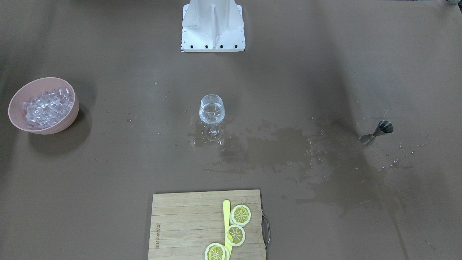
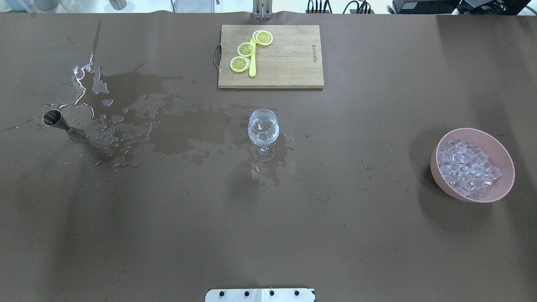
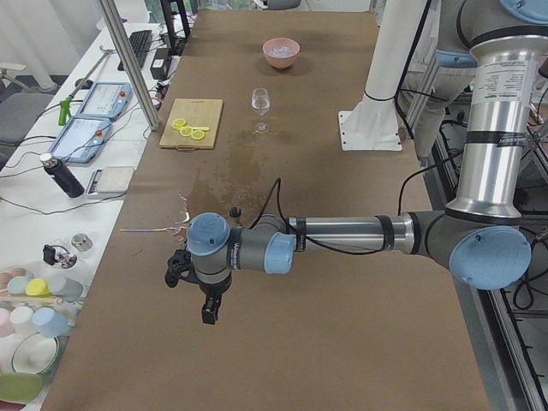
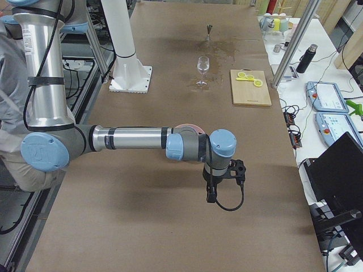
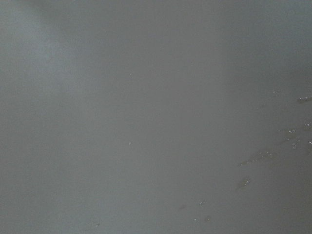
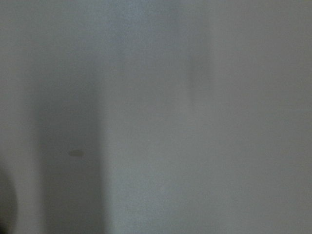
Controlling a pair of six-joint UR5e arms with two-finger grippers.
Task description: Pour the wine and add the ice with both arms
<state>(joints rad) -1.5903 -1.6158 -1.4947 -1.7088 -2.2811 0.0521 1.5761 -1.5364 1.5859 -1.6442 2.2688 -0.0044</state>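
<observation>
The wine glass (image 2: 263, 130) stands upright at the table's centre and is the only tall obstacle there. The cutting board (image 2: 289, 63) lies flat beyond it, apart from it. The pink bowl (image 2: 497, 149) stands well out on the robot's right, and the jigger (image 2: 61, 124) well out on its left. Broad open table (image 2: 268, 235) separates each from the glass and spans the half nearest the pedestal base (image 2: 260, 295).

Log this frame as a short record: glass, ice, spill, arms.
Wine glass: upright mid-table, clear liquid inside
Ice: piled in the pink bowl
Jigger: standing, apart from the glass
Spill: wet patch between jigger and glass
Cutting board: lemon slices on it
Arms: left arm and right arm each over a table end, far from the glass
</observation>
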